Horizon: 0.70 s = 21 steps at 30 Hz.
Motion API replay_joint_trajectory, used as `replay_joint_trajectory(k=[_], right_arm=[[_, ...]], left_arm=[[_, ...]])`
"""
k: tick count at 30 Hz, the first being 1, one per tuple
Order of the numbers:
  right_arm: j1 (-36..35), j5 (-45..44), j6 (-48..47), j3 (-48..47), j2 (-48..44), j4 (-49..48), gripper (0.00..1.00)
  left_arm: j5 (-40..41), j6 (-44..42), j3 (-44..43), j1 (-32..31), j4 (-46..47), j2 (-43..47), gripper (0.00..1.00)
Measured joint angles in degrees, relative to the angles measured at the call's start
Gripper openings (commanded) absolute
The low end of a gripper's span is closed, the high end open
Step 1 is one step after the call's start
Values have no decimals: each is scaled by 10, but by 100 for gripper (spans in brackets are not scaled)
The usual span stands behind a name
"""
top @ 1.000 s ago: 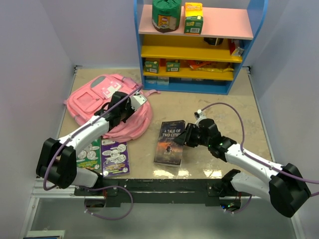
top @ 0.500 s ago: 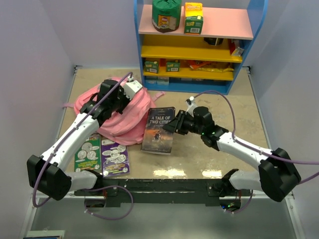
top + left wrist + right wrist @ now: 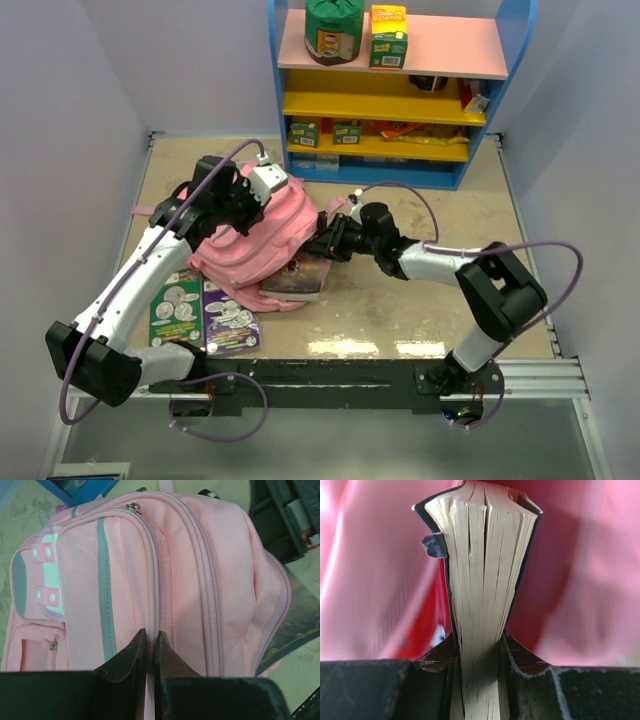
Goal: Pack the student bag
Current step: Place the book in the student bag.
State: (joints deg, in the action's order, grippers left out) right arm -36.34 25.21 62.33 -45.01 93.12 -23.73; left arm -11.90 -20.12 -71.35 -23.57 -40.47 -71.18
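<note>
The pink student bag [image 3: 258,235] is lifted at its top by my left gripper [image 3: 240,198], which is shut on a fold of its fabric [image 3: 151,645]. In the left wrist view the bag [image 3: 200,580] shows its zips, a grey-green stripe and a patch. My right gripper [image 3: 328,240] is shut on the dark paperback book [image 3: 295,280], which is partly inside the bag's opening. The right wrist view shows the book's page edges [image 3: 480,590] between my fingers, with pink lining around them.
Two flat activity books [image 3: 205,312] lie on the table near the front left. A blue shelf unit [image 3: 395,90] with boxes and a green tub stands at the back. Grey walls close in both sides.
My right gripper has carried the book left from the table's middle into the bag's opening. My left gripper has raised the bag's top and pulled it up and back.
</note>
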Motion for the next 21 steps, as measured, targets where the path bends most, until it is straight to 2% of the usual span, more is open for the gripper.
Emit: replay_joint_trajectory(k=[5, 10, 11, 12, 15, 17, 18, 21], right_arm=[[0, -10, 49, -66, 96, -84, 0], [-24, -84, 72, -125, 178, -128, 0], [-35, -109, 74, -131, 188, -133, 7], [-47, -135, 74, -134, 194, -133, 30], [-79, -184, 70, -142, 200, -131, 67], [-92, -202, 58, -149, 195, -121, 83], [-96, -206, 47, -149, 188, -112, 99], [-99, -232, -3, -133, 131, -62, 99]], left_arm=[[-15, 0, 0, 0, 3, 4, 0], [-14, 1, 10, 0, 19, 8, 0], [-12, 2, 12, 0, 21, 8, 0], [-11, 3, 14, 0, 23, 8, 0], [-3, 10, 28, 0, 37, 8, 0], [4, 11, 41, 3, 52, 8, 0], [4, 13, 46, 8, 63, 7, 0], [7, 22, 49, 35, 96, -3, 0]])
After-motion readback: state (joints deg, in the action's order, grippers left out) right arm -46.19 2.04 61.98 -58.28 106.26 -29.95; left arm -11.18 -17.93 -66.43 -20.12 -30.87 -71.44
